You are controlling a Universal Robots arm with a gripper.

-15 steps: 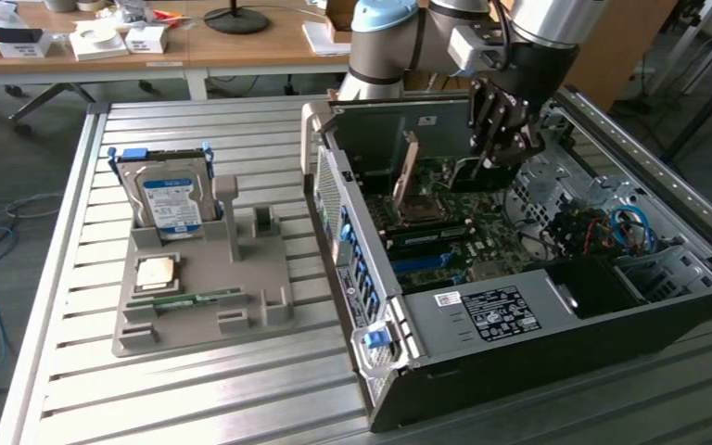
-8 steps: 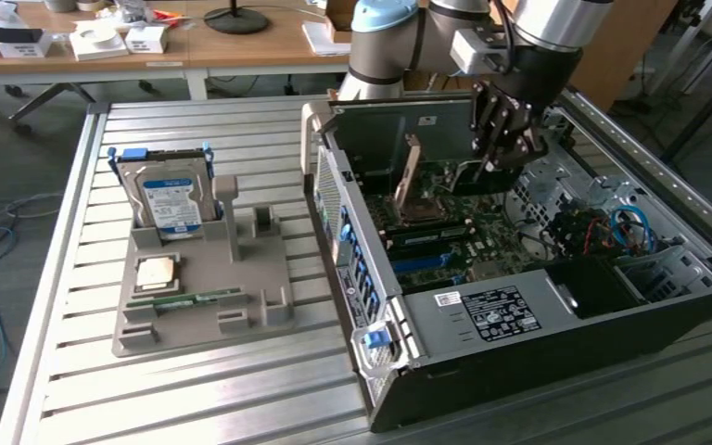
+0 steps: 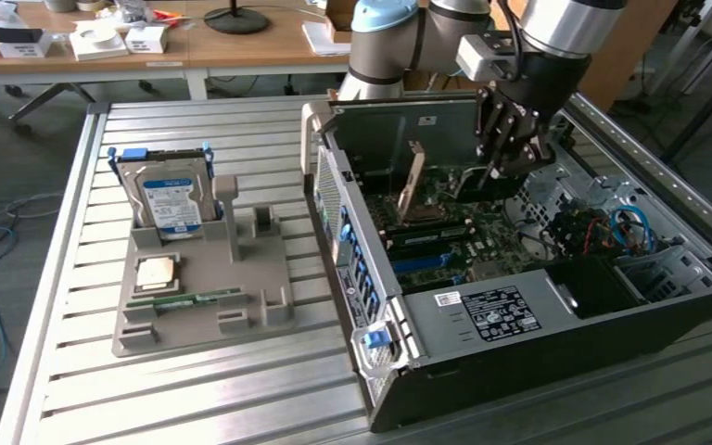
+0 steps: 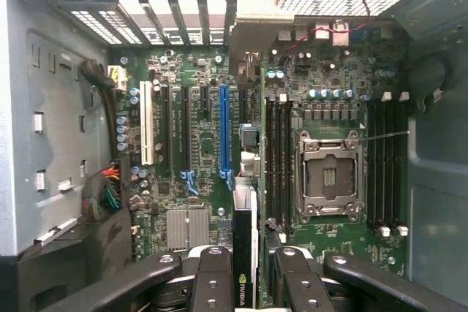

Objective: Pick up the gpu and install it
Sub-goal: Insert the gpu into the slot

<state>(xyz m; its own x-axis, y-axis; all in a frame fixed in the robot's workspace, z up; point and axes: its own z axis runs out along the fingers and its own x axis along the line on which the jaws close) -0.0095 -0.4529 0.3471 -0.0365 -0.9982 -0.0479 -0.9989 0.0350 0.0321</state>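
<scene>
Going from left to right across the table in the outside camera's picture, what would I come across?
hard drive, standing upright → perforated wall of the open computer case → inside the case, the gripper clamped on the gpu above the motherboard → blue cables

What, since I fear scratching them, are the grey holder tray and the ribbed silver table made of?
The grey moulded holder tray looks like matte plastic: dull, uniform, no glare. The ribbed silver table looks like bare aluminium, probably: brushed sheen, straight extruded-looking grooves.
</scene>
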